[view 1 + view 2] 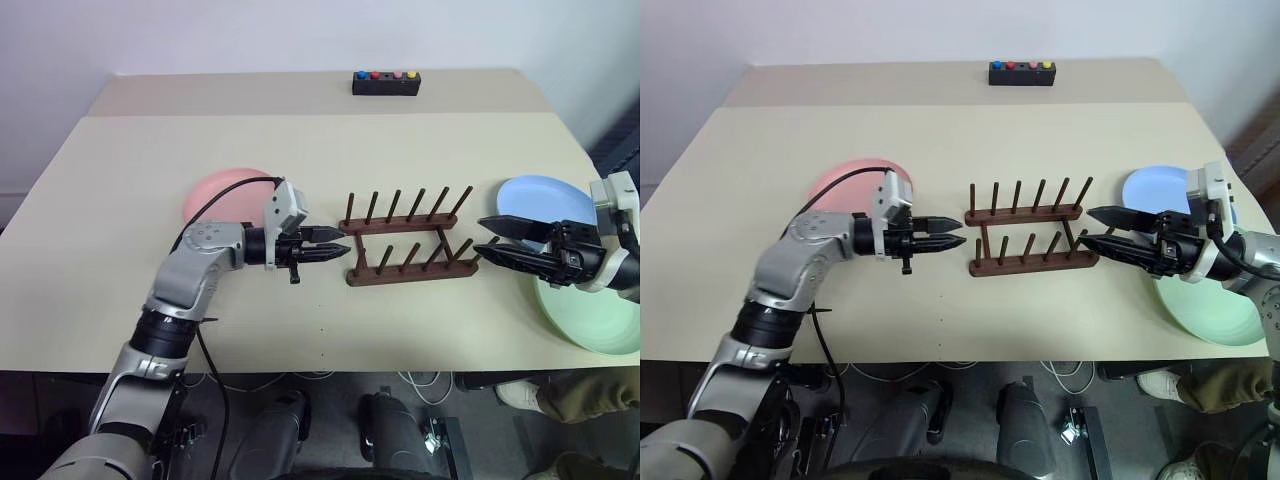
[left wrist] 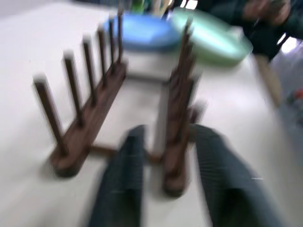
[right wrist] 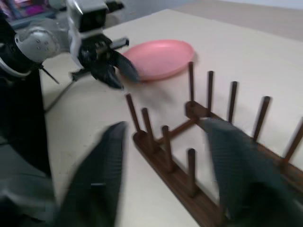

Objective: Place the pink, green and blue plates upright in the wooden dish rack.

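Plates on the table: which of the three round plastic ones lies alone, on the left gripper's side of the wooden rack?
The pastel pink plate. The light blue plate and pale green plate lie together past the rack's other end.

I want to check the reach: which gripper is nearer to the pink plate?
Left. The left gripper hovers just beside the pink plate, toward the wooden dish rack. The right gripper is beyond the rack's far end.

left tool (image 1: 338, 243) nearly closed, right tool (image 1: 487, 238) parted
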